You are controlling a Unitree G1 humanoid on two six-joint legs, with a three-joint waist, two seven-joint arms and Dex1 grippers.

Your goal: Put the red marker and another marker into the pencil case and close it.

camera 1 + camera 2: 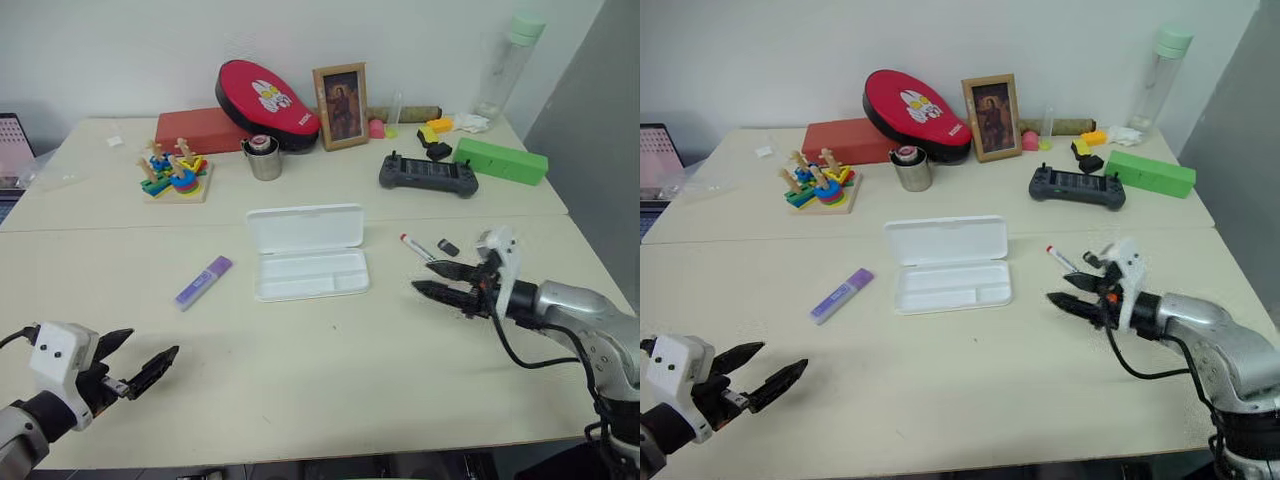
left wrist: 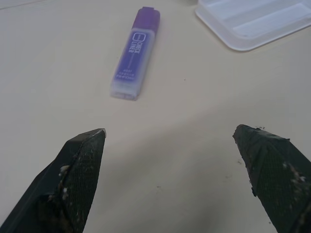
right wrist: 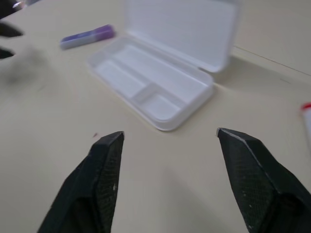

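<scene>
Seemingly mid-approach, right gripper (image 1: 447,279), jaws apart and empty, must reach the red marker (image 1: 417,247) beside it before loading the open pencil case (image 1: 308,253).

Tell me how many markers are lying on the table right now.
2. The red marker lies right of the open pencil case, just beyond the right pincer. The purple highlighter lies left of the case. Clutter at the back may hide others.

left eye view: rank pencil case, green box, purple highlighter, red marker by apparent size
1. pencil case, lid open, largest.
2. green box, though it sits farther back, so its true size against the case is unsure.
3. purple highlighter.
4. red marker, slimmer; their lengths look close.
</scene>
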